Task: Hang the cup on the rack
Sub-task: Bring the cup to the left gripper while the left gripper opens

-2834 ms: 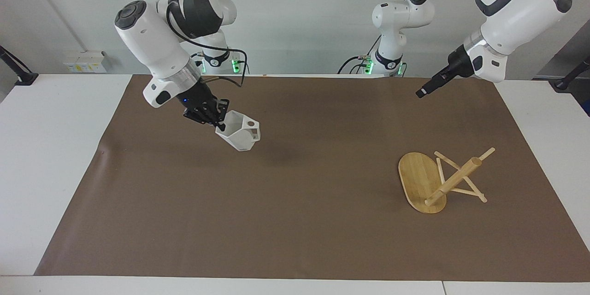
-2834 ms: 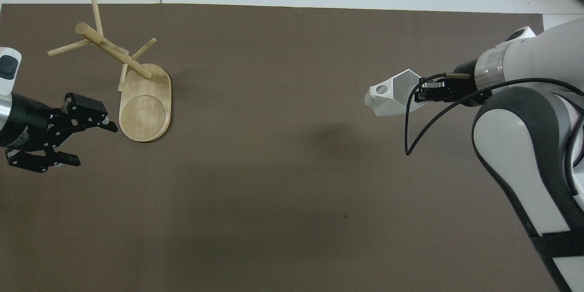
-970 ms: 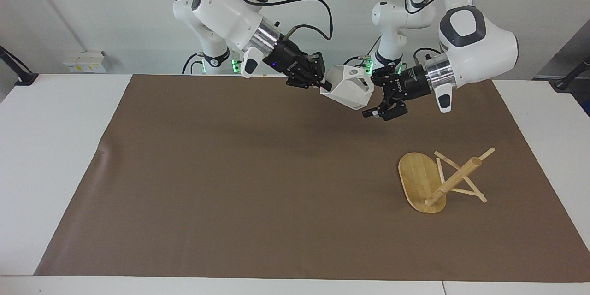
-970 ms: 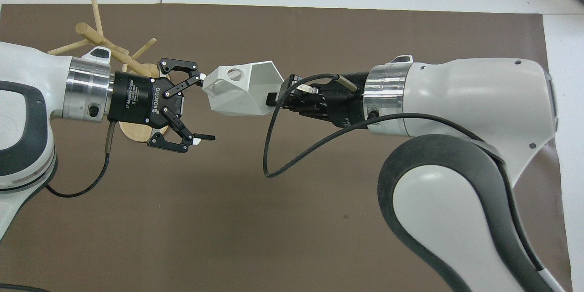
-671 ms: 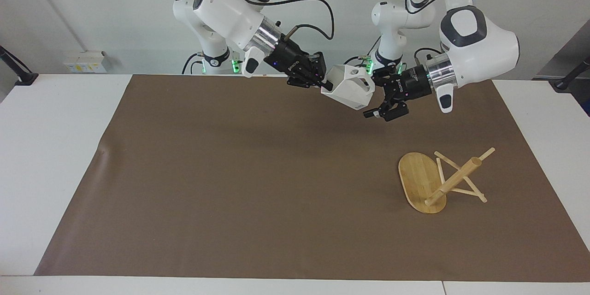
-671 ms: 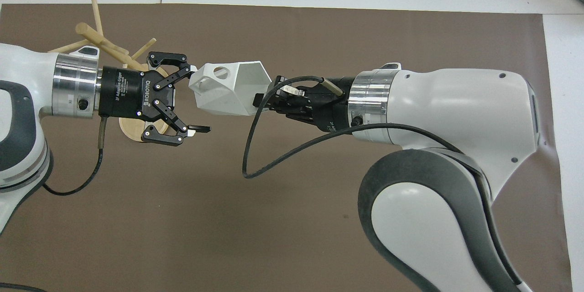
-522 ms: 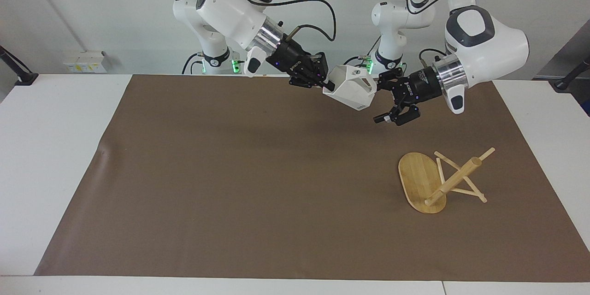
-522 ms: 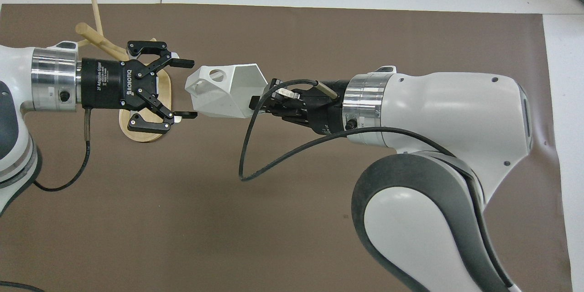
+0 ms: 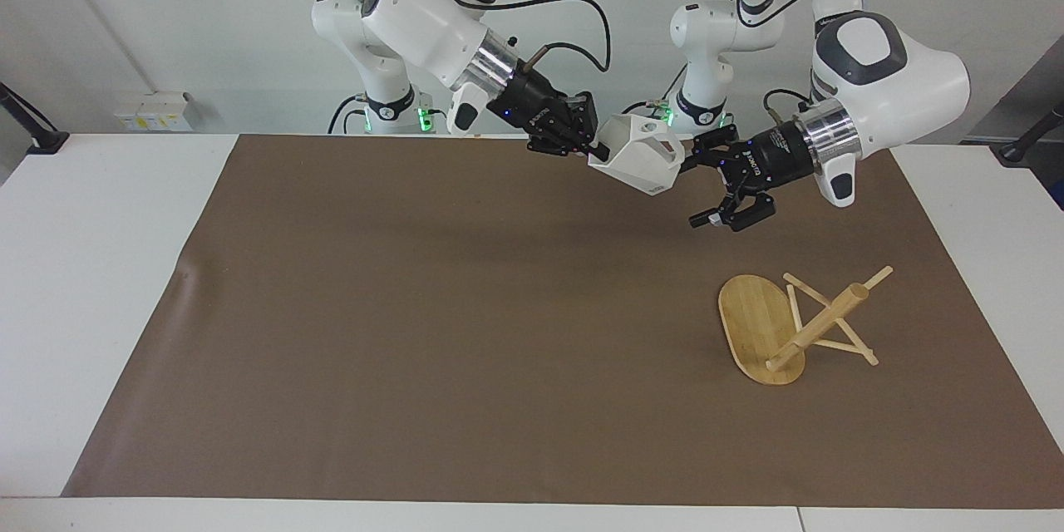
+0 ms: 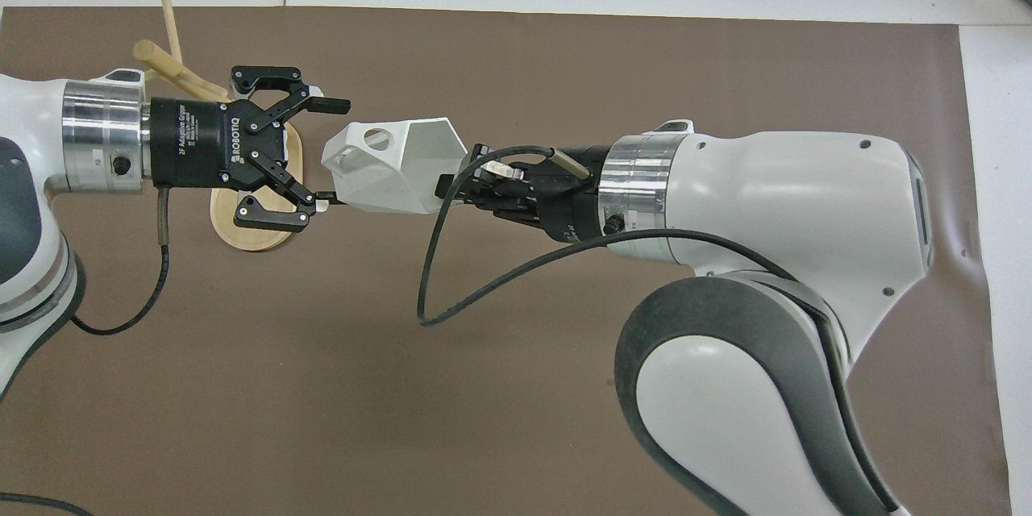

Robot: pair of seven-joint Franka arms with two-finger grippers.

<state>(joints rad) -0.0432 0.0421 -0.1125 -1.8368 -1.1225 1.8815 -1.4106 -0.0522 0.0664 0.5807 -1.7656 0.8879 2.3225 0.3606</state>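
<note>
Mid-handover, by the look of it. Small matte white faceted cup [image 9: 638, 154] held in the air over the brown mat [image 9: 416, 332] at the robots' end of the counter [image 9: 91, 283], tilted on its side, pinched at the rim by the right claw [image 9: 592, 153], clamped tight on the wall. Pierced blocky handle turned toward the left claw [image 9: 698, 191], spread wide and level with the cup's handle end, one fingertip [image 10: 325, 197] at or just shy of the cup's lower edge, the other clear above it.

Light bamboo mug rack [image 9: 794, 328] standing, toward the left arm's end of the counter, well apart from the cup: oval base flat on the mat, central post upright, pegs pointing out to the sides.

Next move, as a judgement: left claw pushed on around the cup's handle end and closed before any release by the right. Rack needs no standing up first, since its pegs slant upward as it stands.

Hard to make out: actual contact between left fingertip and cup. In the overhead view, much of the rack covered by the left arm.
</note>
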